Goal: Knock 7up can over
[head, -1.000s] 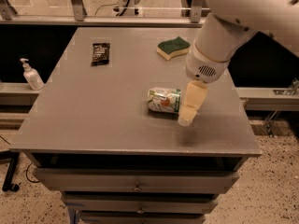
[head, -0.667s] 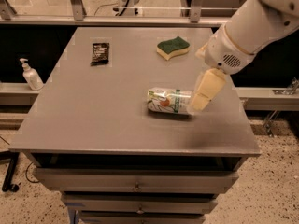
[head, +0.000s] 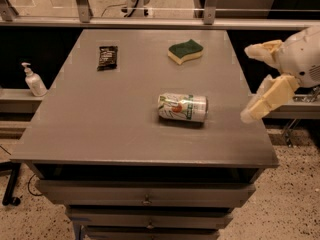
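The can (head: 182, 108) lay on its side on the desk (head: 110, 129), a little right of the middle, its long axis running across from left to right. Its silver body showed green and red-orange print, and nothing was touching it.

My jaws hung out past the desk's right edge, clear of the top and to the can's right, with a strip of bare desk between us. They stood released: the two pale fingers (head: 270, 96) were spread apart and pointed back toward the desk, one higher and farther back, the other lower and slanting down to the left. They grasped nothing. The lower fingertip was about level with the can in the view, beside the desk's edge; I could not tell whether it was above the surface or beyond it.

Toward the back of the desk, well apart from the can, lay a green-topped sponge (head: 185, 51) and, farther left, a dark wrapped bar (head: 107, 57). A pump bottle (head: 35, 80) stood on a ledge off the desk's left side.
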Robot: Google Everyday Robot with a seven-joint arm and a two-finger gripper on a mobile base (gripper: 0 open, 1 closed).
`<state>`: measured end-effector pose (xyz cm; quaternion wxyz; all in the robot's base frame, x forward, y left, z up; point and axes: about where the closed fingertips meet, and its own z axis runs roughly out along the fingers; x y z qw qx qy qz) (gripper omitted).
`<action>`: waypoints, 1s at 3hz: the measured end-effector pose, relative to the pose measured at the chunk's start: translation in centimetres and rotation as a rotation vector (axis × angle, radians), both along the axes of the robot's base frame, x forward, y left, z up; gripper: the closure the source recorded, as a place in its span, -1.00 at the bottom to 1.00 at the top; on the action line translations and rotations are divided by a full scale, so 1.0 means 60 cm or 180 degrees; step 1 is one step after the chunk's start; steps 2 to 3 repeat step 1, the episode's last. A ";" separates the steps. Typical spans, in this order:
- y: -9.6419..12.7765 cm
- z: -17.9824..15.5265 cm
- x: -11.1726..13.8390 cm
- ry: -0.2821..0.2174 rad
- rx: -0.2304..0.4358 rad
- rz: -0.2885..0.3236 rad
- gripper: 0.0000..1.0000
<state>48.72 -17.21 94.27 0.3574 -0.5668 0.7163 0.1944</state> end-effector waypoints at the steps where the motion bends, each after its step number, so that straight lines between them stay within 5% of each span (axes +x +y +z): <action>1: -0.019 0.026 -0.021 -0.0055 0.0272 -0.0088 -1.00; 3: -0.019 0.026 -0.021 -0.0055 0.0272 -0.0088 -1.00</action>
